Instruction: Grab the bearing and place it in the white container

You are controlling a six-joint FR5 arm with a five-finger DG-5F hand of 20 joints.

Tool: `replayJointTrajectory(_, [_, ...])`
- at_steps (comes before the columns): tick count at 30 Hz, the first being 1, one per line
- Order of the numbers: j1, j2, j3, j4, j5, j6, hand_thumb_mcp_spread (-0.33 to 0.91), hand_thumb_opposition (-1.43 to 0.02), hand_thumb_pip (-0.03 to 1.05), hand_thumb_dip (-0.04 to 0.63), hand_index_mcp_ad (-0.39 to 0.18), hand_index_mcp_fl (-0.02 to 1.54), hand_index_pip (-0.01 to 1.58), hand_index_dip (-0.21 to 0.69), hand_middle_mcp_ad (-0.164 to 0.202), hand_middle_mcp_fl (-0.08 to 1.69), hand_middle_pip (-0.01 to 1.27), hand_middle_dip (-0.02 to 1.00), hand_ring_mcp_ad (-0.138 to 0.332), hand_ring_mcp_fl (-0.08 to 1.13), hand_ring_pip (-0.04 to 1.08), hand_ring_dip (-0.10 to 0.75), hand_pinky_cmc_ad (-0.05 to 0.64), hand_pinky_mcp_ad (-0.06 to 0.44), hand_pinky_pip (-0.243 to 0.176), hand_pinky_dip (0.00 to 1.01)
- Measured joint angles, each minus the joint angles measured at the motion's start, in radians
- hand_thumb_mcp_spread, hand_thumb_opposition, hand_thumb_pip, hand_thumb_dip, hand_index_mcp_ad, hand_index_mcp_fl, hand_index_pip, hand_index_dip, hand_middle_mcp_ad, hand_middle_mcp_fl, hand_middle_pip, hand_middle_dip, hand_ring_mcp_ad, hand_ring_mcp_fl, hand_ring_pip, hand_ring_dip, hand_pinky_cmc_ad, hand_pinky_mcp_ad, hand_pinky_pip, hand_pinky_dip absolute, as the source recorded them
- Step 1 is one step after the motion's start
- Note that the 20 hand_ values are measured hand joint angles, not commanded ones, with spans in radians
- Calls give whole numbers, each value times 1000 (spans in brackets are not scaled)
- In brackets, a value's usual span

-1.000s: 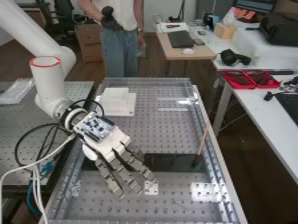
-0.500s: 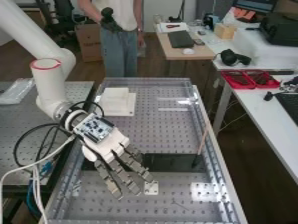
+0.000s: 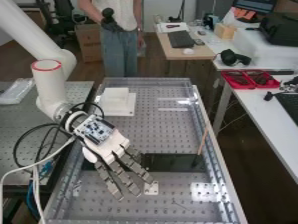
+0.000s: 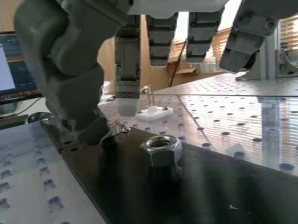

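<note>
The hand (image 3: 106,147) hangs over the left part of the black strip in the high view, its fingers extended and spread, holding nothing. In the wrist view, the hand (image 4: 126,70) has its fingers hanging down and its thumb low beside the black surface. A shiny hexagonal metal piece, like a nut (image 4: 161,150), stands on that surface, apart from the thumb tip. Another small shiny metal part (image 4: 117,128) is right by the thumb tip, partly hidden. The white box-like object (image 3: 116,105) sits farther up the bench, behind the hand; its inside cannot be made out.
A black strip (image 3: 174,163) crosses the perforated bench. A thin wooden stick (image 3: 202,142) stands at its right end, near the clear side wall. A small white plate (image 3: 151,188) lies by the fingertips. Cables (image 3: 41,162) loop beside the arm on the left.
The hand has lowered slightly, its fingers still extended. The white box-like object has stayed in place.
</note>
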Motion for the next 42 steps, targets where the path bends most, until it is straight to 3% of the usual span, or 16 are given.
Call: replayJointTrajectory(42, [-8, -12, 12, -24, -26, -10, 396, -841, 627, 298, -56, 56, 1543, 239, 45, 9, 126, 182, 161, 0, 94, 72, 347, 281, -75, 222])
